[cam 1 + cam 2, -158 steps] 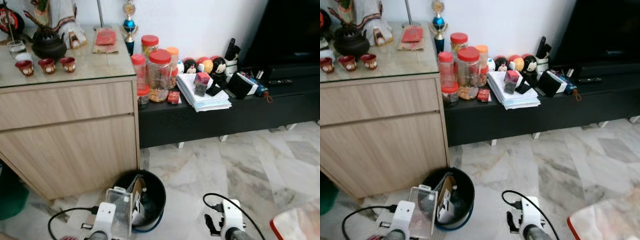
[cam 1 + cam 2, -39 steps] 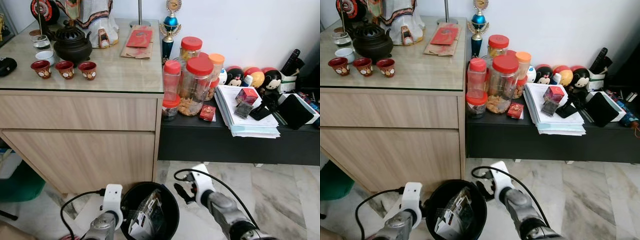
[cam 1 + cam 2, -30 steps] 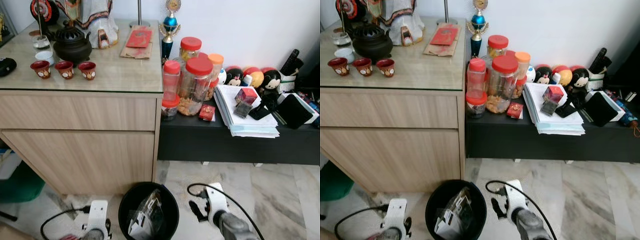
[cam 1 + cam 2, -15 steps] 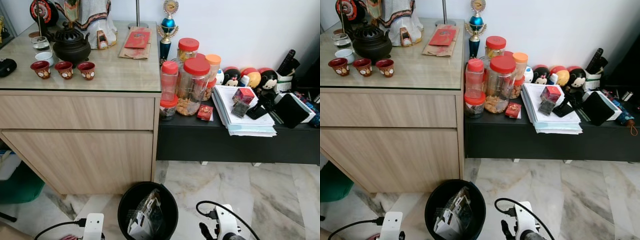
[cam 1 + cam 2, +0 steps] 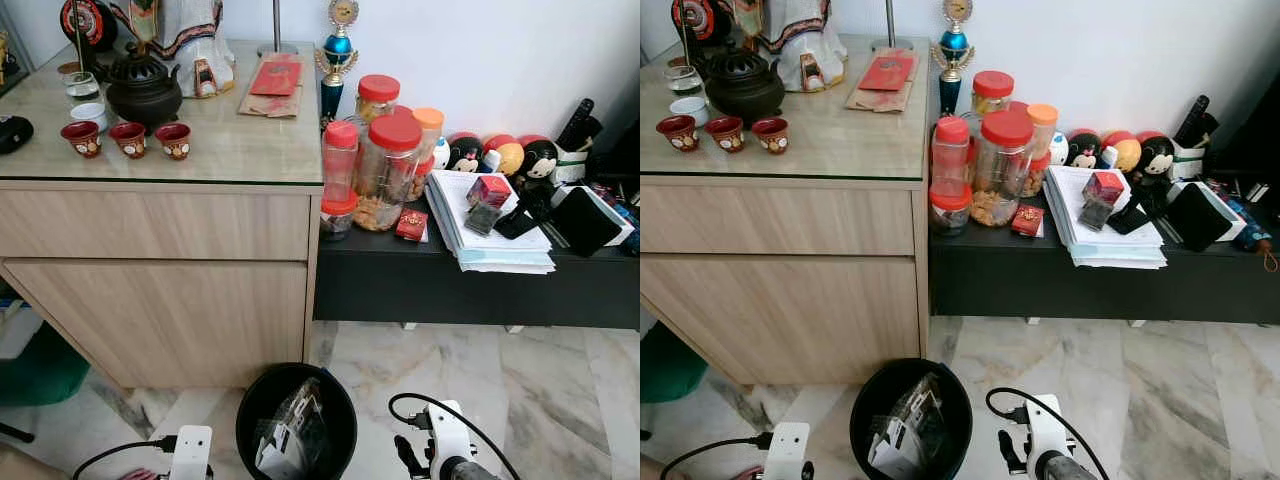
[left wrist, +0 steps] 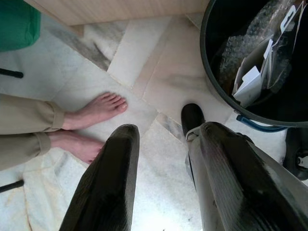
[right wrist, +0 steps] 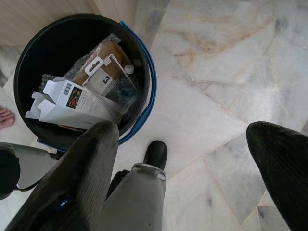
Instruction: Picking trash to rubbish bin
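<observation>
**Trash Is in the Bin, Both Grippers Hold Nothing**

The black bin [image 5: 296,420] sits at the bottom middle of the head view, on the floor in front of the wood cabinet [image 5: 160,270]. The trash [image 7: 82,98] lies inside it: a white box, clear plastic and bubble wrap.

The left gripper [image 6: 163,159] hangs low beside the bin, fingers apart, holding nothing. The right gripper [image 7: 192,159] is on the bin's other side, fingers wide apart, holding nothing too.

A person's bare feet [image 6: 91,122] stand just beside the left gripper. If that arm swings, it could hit them. Either arm could also bump the bin and tip it, spilling the trash.
</observation>
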